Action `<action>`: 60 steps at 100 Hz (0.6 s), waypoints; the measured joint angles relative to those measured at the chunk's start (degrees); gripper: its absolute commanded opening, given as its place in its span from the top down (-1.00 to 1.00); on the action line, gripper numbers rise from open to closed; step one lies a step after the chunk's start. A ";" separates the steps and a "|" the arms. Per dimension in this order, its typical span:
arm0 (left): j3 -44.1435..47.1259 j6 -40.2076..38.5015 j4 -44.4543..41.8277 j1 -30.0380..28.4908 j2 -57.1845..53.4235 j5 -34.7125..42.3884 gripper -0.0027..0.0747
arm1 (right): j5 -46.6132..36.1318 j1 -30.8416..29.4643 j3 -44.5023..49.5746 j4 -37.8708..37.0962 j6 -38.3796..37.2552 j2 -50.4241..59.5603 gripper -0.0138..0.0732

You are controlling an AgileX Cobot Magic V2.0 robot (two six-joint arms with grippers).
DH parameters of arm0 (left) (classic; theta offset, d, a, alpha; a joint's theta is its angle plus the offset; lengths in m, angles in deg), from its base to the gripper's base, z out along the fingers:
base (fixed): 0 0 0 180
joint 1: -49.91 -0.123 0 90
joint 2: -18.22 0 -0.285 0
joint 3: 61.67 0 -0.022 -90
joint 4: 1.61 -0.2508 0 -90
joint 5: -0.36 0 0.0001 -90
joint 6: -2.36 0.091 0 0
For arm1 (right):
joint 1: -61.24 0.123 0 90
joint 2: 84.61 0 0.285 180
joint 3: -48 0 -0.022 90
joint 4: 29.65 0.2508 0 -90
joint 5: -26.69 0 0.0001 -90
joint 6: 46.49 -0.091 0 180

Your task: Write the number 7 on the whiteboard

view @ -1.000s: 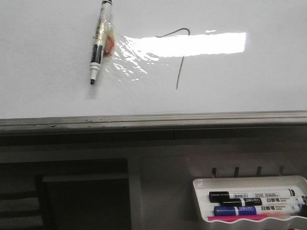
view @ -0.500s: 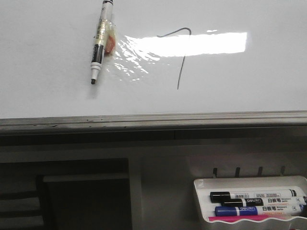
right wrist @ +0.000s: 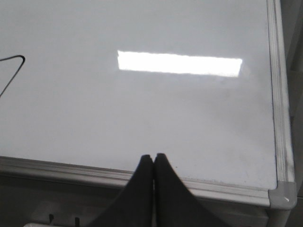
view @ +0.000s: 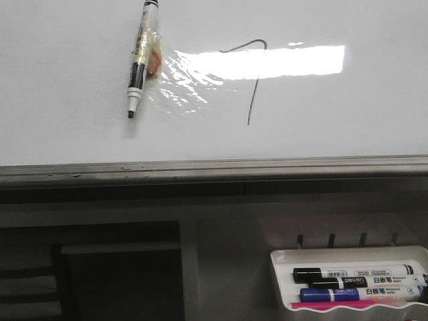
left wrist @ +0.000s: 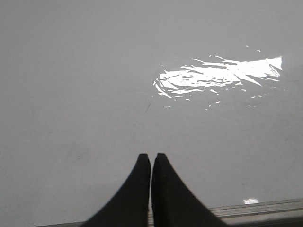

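Note:
The whiteboard [view: 67,134] fills the upper front view, with a grey rail along its near edge. The number 7 [view: 252,100] is drawn on it in a thin dark line, its downstroke crossing the bright glare patch. Part of the 7 [right wrist: 13,72] shows in the right wrist view. A black-and-white marker [view: 139,61] with tape round its body lies on the board left of the 7, tip toward the rail. My left gripper [left wrist: 151,157] is shut and empty over bare board. My right gripper [right wrist: 154,156] is shut and empty over the board's near rail.
A small white marker tray [view: 348,254] hangs below the board at the right and holds two black markers [view: 348,273] and a blue marker [view: 354,293]. The board's right rail and corner [right wrist: 284,196] show in the right wrist view. Crinkled clear film [left wrist: 213,78] glints on the board.

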 measured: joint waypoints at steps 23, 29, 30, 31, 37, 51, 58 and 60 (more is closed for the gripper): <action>0.05 0.00 0.00 0.00 0.00 0.00 0.98 | 2.42 0.00 0.00 -0.49 0.00 0.00 0.83; 0.05 0.00 0.00 0.00 0.00 0.00 0.98 | 2.42 0.00 0.00 -0.49 0.00 0.00 0.83; 0.05 0.00 0.00 0.00 0.00 0.00 0.98 | 2.42 0.00 0.00 -0.49 0.00 0.00 0.83; 0.05 0.00 0.00 0.00 0.00 0.00 0.98 | 2.42 0.00 0.00 -0.49 0.00 0.00 0.83; 0.05 0.00 0.00 0.00 0.00 0.00 0.98 | 2.42 0.00 0.00 -0.49 0.00 0.00 0.83; 0.00 0.00 0.00 0.00 0.00 0.00 0.98 | 2.42 0.00 0.00 -0.49 0.00 0.00 0.83; 0.05 0.00 0.00 0.00 0.00 0.00 0.98 | 2.42 0.00 0.00 -0.49 0.00 0.00 0.83; 0.00 0.00 0.00 0.00 0.00 0.00 0.98 | 2.42 0.00 0.00 -0.49 0.00 0.00 0.83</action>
